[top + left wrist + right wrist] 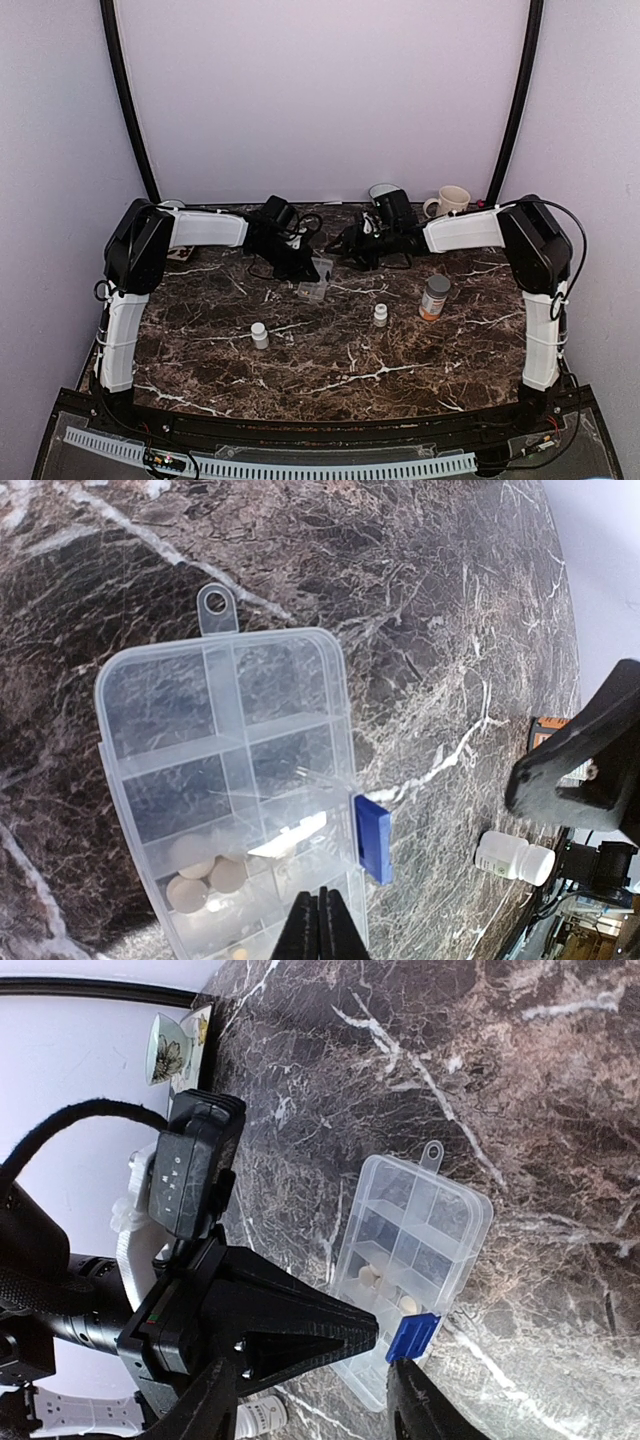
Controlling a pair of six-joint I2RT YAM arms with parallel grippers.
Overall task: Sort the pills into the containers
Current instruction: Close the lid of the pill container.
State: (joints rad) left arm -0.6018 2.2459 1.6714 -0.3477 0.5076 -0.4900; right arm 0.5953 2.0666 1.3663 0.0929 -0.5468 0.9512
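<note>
The flat, clear plastic rectangular pill box [225, 780] is lying at the far middle of the dark marbled tabletop [450, 600]; it is looking light, stiff and slippery, so the small blue clasp [371, 837] on its long side is probably offering the best hold. The left gripper [320, 920] is pressing its jaws together at the box's middle, near the clasp, whether nipping a thin edge I cannot tell, and the right gripper [305, 1375] is hanging spread, both jaws still short of the clasp. A few tiny round cream-white tablets [195, 872] are sitting in the compartments [165, 832] nearest the left gripper, the far ones showing nothing inside.
</note>
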